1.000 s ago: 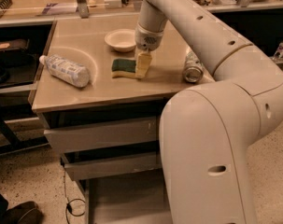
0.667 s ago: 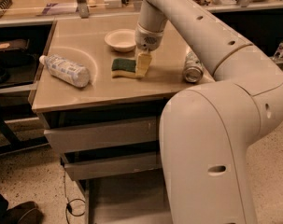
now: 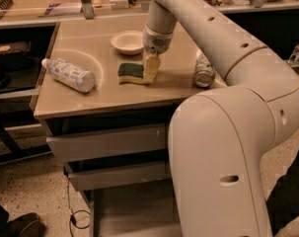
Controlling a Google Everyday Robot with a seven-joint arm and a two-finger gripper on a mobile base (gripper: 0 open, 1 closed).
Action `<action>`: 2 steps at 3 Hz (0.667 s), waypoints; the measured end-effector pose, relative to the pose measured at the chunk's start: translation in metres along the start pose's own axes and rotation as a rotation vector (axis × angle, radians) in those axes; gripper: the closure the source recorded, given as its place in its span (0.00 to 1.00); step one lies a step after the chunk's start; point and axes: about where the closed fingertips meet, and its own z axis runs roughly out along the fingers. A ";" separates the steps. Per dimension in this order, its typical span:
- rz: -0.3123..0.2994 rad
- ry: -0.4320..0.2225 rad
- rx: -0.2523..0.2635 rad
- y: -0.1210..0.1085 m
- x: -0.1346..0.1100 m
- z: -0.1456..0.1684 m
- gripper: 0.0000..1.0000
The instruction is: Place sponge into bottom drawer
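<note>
The sponge (image 3: pixel 130 71), dark green on top with yellow foam below, lies on the tan table top (image 3: pixel 90 100) near its middle. My gripper (image 3: pixel 151 69) points straight down at the sponge's right end and touches it there. The bottom drawer (image 3: pixel 131 209) stands pulled out below the table front, a grey shallow tray near the floor. Its right part is hidden behind my large white arm (image 3: pixel 228 147).
A white bowl (image 3: pixel 127 42) sits just behind the sponge. A plastic bottle (image 3: pixel 70 74) lies on its side at the left. A can (image 3: pixel 204 71) lies on its side at the right. The upper drawer (image 3: pixel 107 142) and middle drawer (image 3: pixel 119 175) stick out slightly. A cable (image 3: pixel 72 216) lies on the floor.
</note>
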 end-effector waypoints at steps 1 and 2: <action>-0.008 -0.009 0.031 0.001 -0.002 -0.005 1.00; 0.015 -0.013 0.060 0.023 0.004 -0.018 1.00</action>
